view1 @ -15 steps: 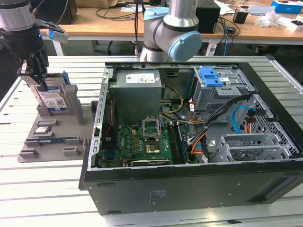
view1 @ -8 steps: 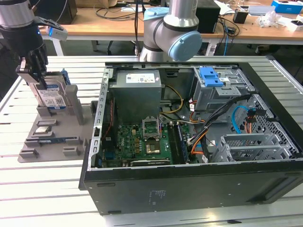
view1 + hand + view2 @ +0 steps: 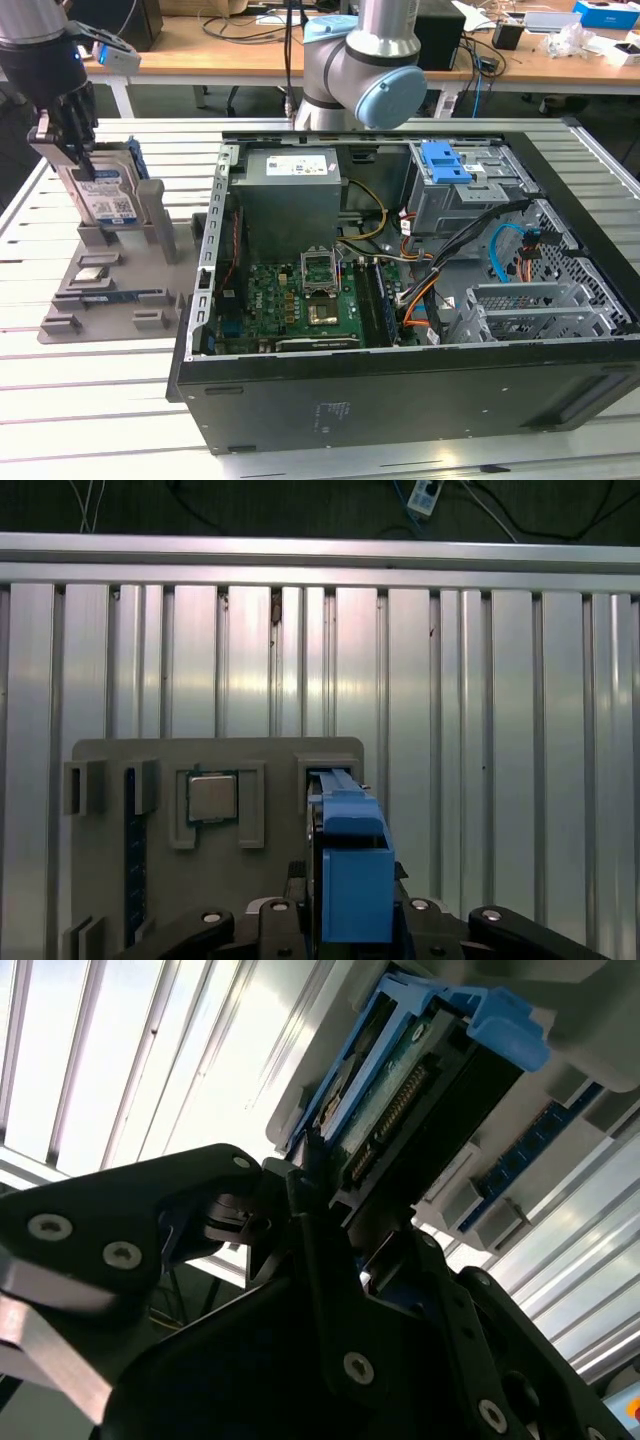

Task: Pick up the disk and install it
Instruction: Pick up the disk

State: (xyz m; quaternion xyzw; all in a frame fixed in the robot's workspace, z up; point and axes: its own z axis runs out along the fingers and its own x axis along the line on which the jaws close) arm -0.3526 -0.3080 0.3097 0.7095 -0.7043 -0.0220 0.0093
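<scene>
An open black computer case (image 3: 400, 390) lies on its side on the slatted metal desk (image 3: 100, 420), nearest the exterior view, its insides facing up. Inside the case, a grey power-supply box (image 3: 290, 195) sits at the far wall, a green circuit board (image 3: 300, 300) lies below it towards the near wall, and a small blue bracket (image 3: 445, 162) tops the metal drive cage in the far corner on the exterior view's right. Orange, blue and black cables (image 3: 480, 250) run across the case between the cage and the board. The robot arm's grey-and-blue base (image 3: 360, 60) rises just behind the case.

Beside the case, on the exterior view's left, a grey holder plate (image 3: 120, 290) rests flat on the desk. The disk (image 3: 108, 200) stands upright on edge at the plate's far end, well apart from the case's drive cage, its white-and-blue label facing the exterior camera and its blue frame showing along the side towards the case. The hand (image 3: 70, 160) comes down on the disk from above, its two fingers closed narrowly on the disk's upper end.

In the first wrist view, the blue frame of the disk (image 3: 350, 870) sits between the black fingers of the hand (image 3: 355, 920), with the plate (image 3: 240, 900) below it and a square silver processor chip (image 3: 212, 797) seated in a pocket of the plate next to the disk. In the second wrist view, the fingers (image 3: 310, 1200) press against the disk (image 3: 400, 1100), whose connector edge and dark underside show.
</scene>
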